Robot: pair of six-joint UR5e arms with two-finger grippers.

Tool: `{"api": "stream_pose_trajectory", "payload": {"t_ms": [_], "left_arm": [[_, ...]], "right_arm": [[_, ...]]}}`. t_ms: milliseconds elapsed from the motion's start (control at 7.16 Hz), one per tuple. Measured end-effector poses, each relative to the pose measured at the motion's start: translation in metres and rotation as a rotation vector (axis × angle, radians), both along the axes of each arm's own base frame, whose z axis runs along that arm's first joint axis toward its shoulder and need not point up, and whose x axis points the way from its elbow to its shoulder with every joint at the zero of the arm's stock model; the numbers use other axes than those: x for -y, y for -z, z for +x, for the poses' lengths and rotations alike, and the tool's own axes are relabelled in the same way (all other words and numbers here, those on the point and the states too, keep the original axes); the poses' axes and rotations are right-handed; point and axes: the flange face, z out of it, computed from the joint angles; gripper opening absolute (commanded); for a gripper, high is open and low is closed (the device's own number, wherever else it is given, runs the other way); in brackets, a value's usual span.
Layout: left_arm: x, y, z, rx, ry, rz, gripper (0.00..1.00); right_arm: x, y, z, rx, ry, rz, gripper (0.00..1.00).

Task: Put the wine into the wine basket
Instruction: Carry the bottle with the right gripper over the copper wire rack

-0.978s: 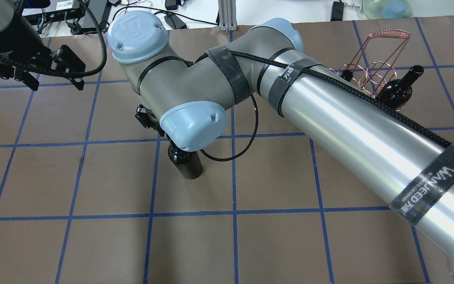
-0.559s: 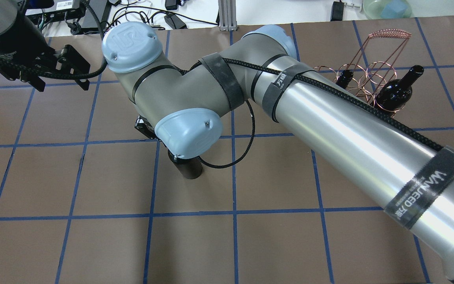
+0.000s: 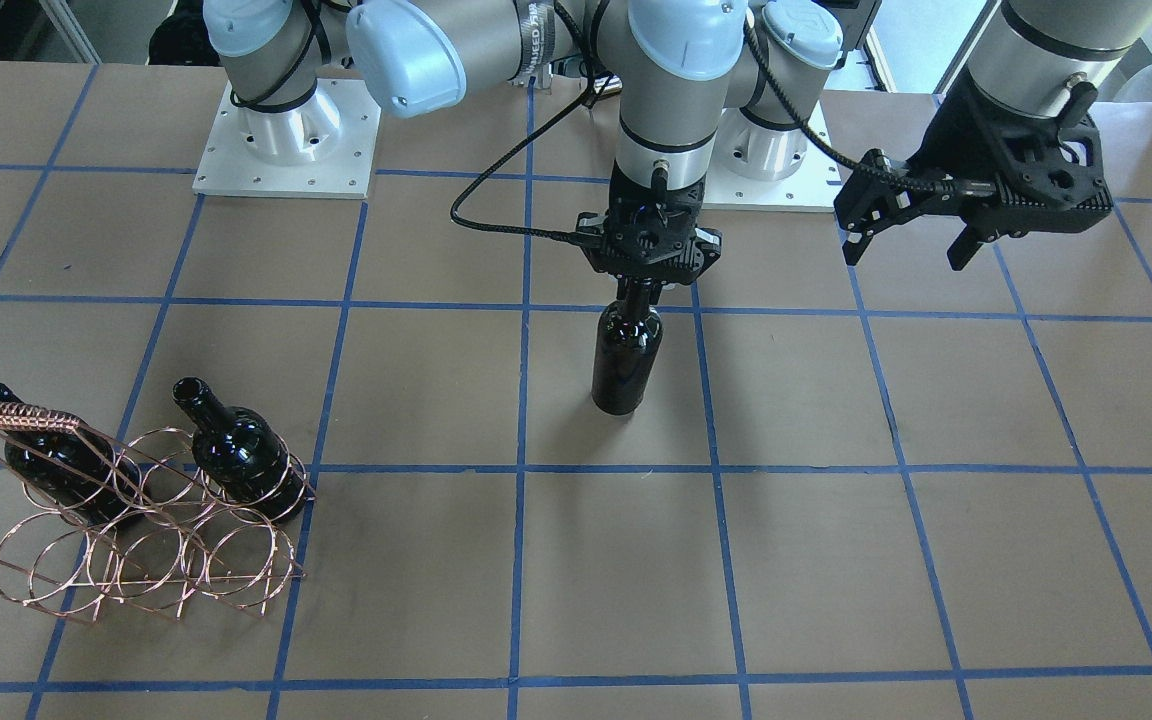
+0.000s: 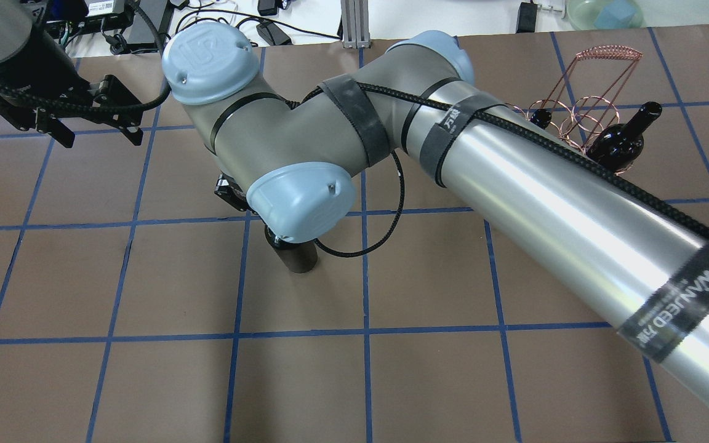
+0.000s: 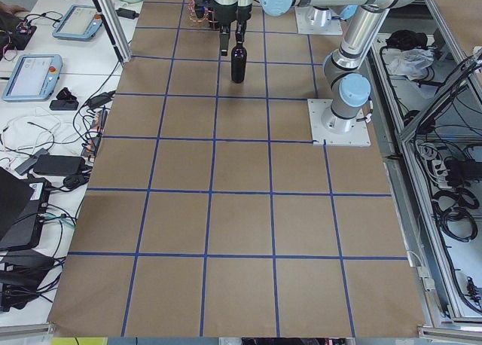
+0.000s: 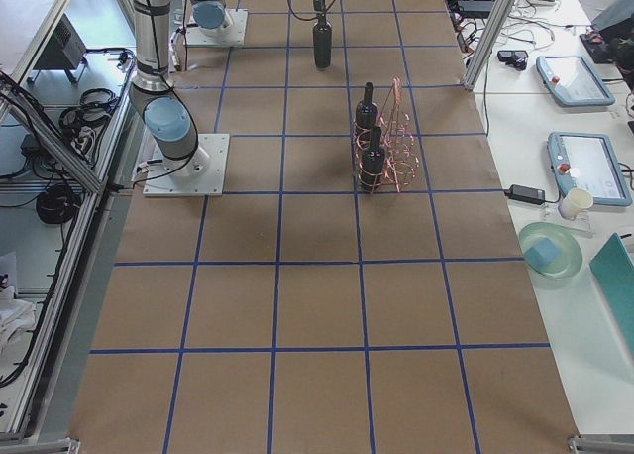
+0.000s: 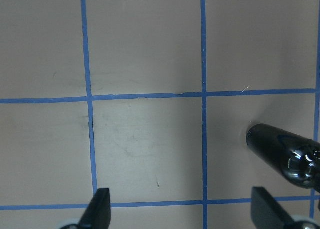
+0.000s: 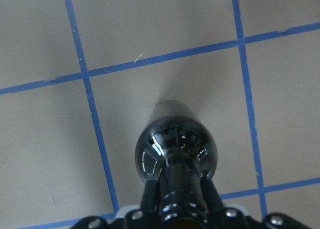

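Note:
One wine bottle [image 3: 624, 355] stands upright mid-table. My right gripper [image 3: 639, 292] is shut on its neck from above. The right wrist view shows the fingers [image 8: 150, 191] clamped around the neck above the bottle's shoulders [image 8: 176, 149]. I cannot tell if its base touches the table. The copper wire wine basket [image 3: 136, 545] stands far off on my right. Two more bottles [image 3: 241, 450] [image 3: 41, 450] lie slanted in its upper rings. My left gripper [image 3: 911, 235] is open and empty, hovering left of the held bottle. That bottle lies at the left wrist view's right edge [image 7: 280, 151].
The brown table [image 3: 836, 560] carries a blue tape grid. The right arm's long silver link [image 4: 576, 215] crosses the overhead view and hides part of the basket [image 4: 600, 67]. Cables and devices lie beyond the far table edge [image 4: 256, 18].
My left gripper has drifted a little to the right. The right wrist has shifted slightly over the bottle. The bottle's base stays in the same grid square.

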Motion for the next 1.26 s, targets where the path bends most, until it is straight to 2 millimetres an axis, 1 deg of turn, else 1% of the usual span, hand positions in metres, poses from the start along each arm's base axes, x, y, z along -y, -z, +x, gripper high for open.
{"api": "stream_pose_trajectory", "payload": {"t_ms": [140, 279, 419, 559, 698, 978, 1117, 1257], "left_arm": [[0.000, 0.001, 0.000, 0.000, 0.000, 0.001, 1.00], [0.000, 0.001, 0.000, -0.001, 0.001, 0.001, 1.00], [0.000, 0.002, 0.000, -0.002, 0.002, 0.002, 1.00], [0.000, 0.003, 0.000, -0.003, 0.003, 0.004, 1.00], [0.000, 0.004, -0.001, -0.004, -0.001, 0.006, 1.00], [0.000, 0.005, -0.005, -0.004, -0.015, 0.005, 1.00], [-0.002, 0.004, -0.010, -0.004, -0.033, 0.002, 1.00], [-0.004, 0.002, -0.018, -0.005, -0.048, -0.002, 1.00]], "right_arm": [[-0.001, -0.027, -0.030, -0.015, -0.013, 0.014, 0.14], [0.002, -0.055, -0.070, -0.026, -0.031, 0.032, 0.14], [0.010, -0.077, -0.116, -0.043, -0.066, 0.049, 0.12], [0.022, -0.096, -0.170, -0.072, -0.101, 0.055, 0.12], [0.034, -0.110, -0.225, -0.099, -0.129, 0.061, 0.11], [0.044, -0.129, -0.315, -0.117, -0.201, 0.094, 0.10], [0.046, -0.135, -0.347, -0.128, -0.212, 0.103, 0.07], [0.046, -0.138, -0.366, -0.158, -0.225, 0.111, 0.05]]}}
